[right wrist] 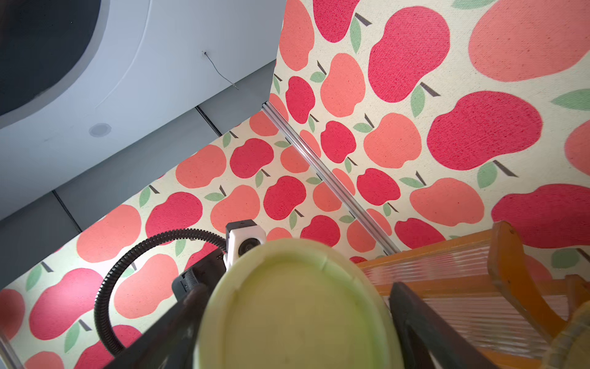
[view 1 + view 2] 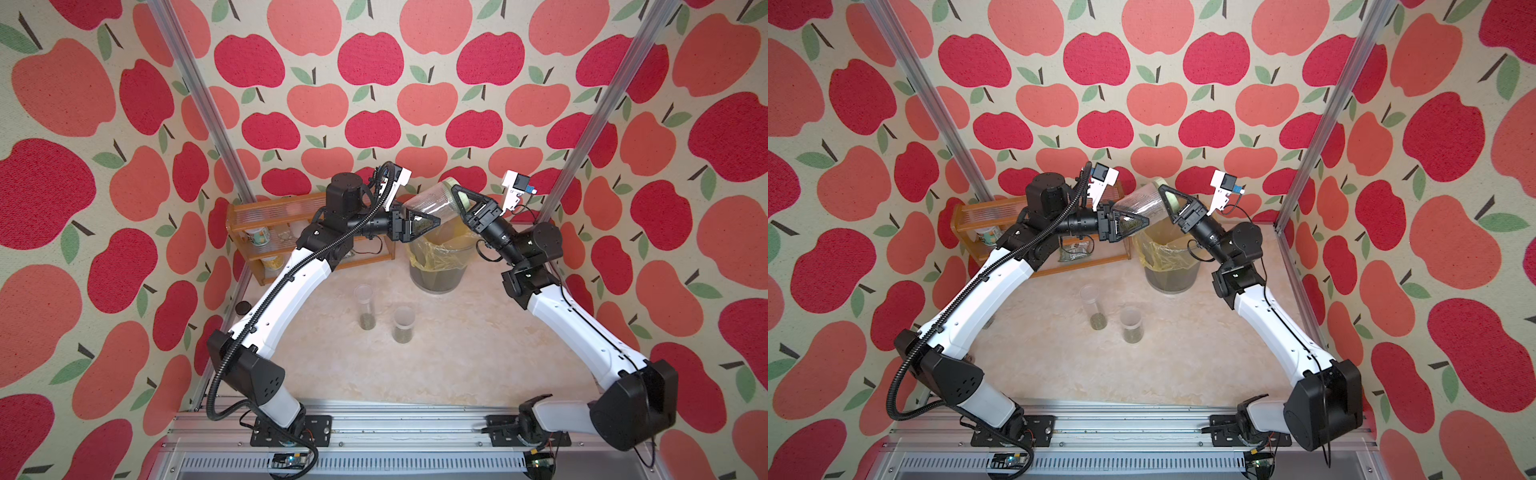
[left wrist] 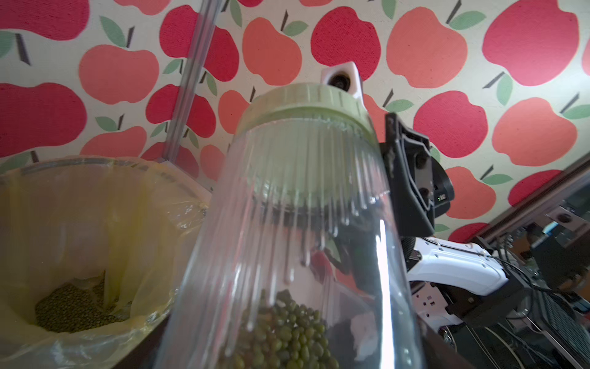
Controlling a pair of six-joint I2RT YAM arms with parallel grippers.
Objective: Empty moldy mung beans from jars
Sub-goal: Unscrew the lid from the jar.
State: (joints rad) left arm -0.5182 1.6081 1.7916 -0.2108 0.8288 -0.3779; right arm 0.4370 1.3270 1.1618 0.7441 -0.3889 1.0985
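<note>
Rail (image 2: 374,419), marbled tabletop (image 2: 457,353), apple walls (image 2: 374,62). My left pincer (image 2: 432,220) grips the wide jar (image 2: 432,203) of mung beans (image 3: 287,335) above the far bin (image 2: 436,270); right pincer (image 2: 459,197) straddles its lid (image 1: 297,313), grip unclear. Only right wrist shows ceiling (image 1: 159,80).

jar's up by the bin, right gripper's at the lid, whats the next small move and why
Probably close the right gripper on the pale green round lid and twist. Its jaws look slack around that lid, which is still on the wide ribbed clear jar; the left gripper holds the jar tilted near the yellow-lined bin, mung beans inside.
</note>
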